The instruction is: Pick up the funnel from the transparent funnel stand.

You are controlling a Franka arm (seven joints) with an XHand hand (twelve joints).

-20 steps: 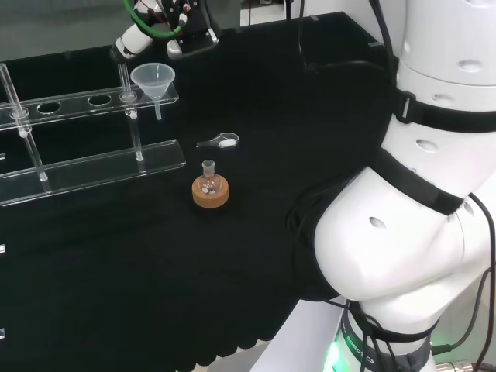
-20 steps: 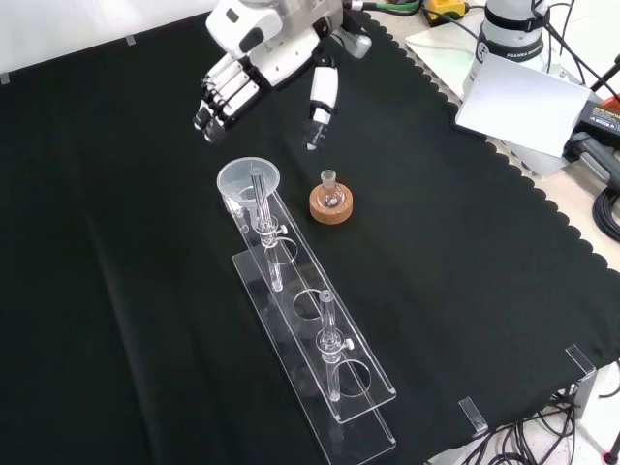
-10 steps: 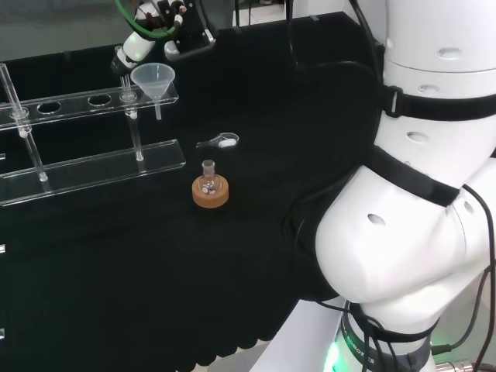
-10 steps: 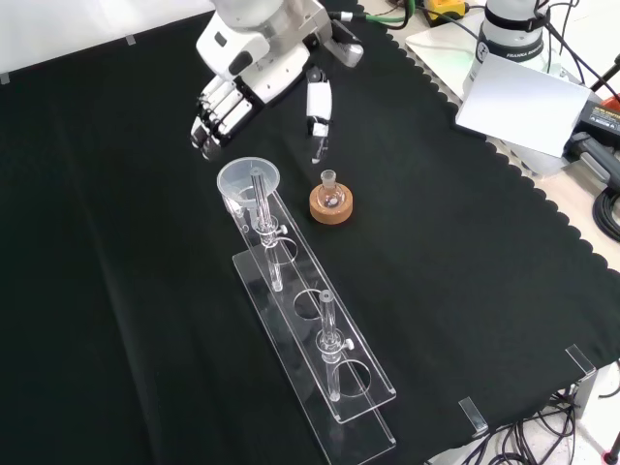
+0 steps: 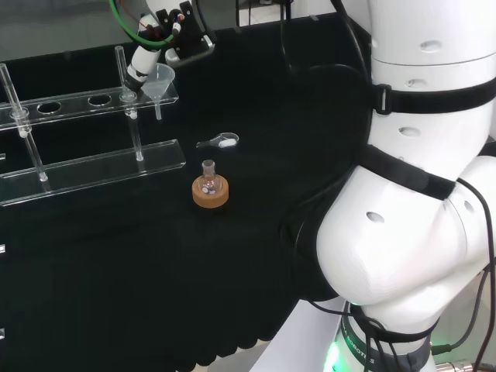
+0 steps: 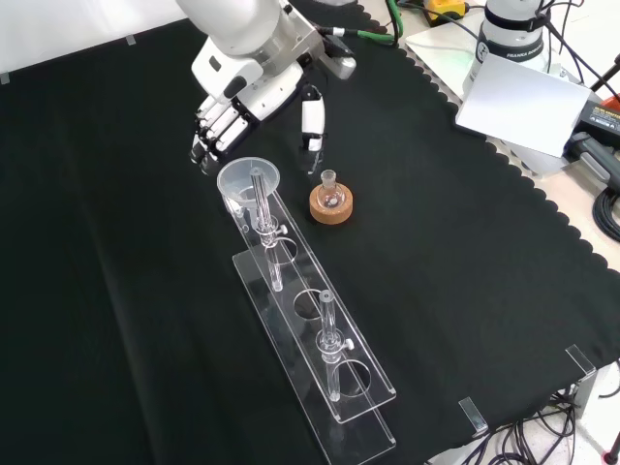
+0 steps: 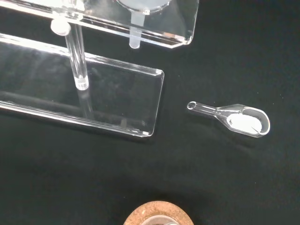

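Funnel (image 6: 248,180) seated in the end hole of the transparent funnel stand (image 6: 315,349), at the stand's end nearest the arm; stem (image 7: 135,37) hangs below the upper shelf in the wrist view. It has not shifted in the last second.

Hand (image 6: 232,107) has come down and closer over that second. In the front view its fingers (image 6: 208,145) now hang just beside the funnel's rim on the far left side, where a second ago they stood well above and apart from it. Thumb (image 6: 311,124) points down on the other side, near the small flask. Fingers fairly straight and spread from the thumb, holding nothing; contact with the funnel cannot be judged. In the head view a finger (image 5: 144,62) sits against the funnel's (image 5: 161,79) left rim, having moved right from its earlier spot.

Small flask on cork ring (image 6: 330,202) stands on the counter (image 6: 465,271) beside the stand, unchanged. Clear scoop with white powder (image 7: 236,120) lies on the cloth near the stand's base plate, also unmoved.
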